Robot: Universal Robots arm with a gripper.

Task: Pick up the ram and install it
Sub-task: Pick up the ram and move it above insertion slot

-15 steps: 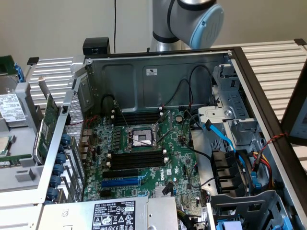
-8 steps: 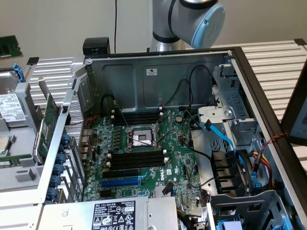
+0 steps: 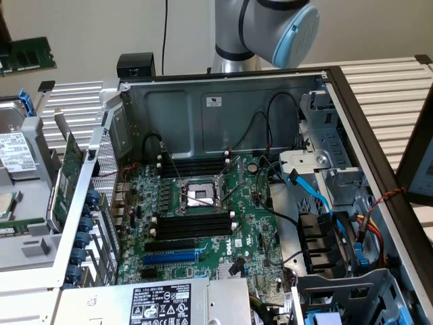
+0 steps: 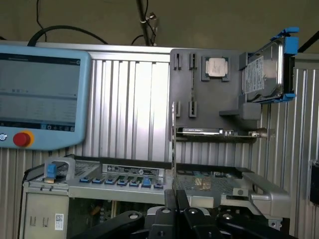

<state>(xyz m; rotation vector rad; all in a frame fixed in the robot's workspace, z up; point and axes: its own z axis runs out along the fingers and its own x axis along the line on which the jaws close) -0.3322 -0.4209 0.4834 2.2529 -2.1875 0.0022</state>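
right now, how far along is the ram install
Done: the ram is picked up. The ram is outside the case, at the exterior view's upper left, and the black slots on the board look empty. In hand: the gripper is shut on the ram, holding it in the air. Left: only installing.

The motherboard (image 3: 247, 233) lies in the open computer case (image 3: 183, 115). At the motherboard's middle is the CPU socket (image 3: 196, 195), with memory slots (image 3: 193, 225) just near and far of it. The power supply (image 3: 162, 301) sits nearest. The drive cage (image 3: 325, 176) stands at the exterior view's right, and the expansion card (image 3: 67, 179) stands outside the case's left wall.
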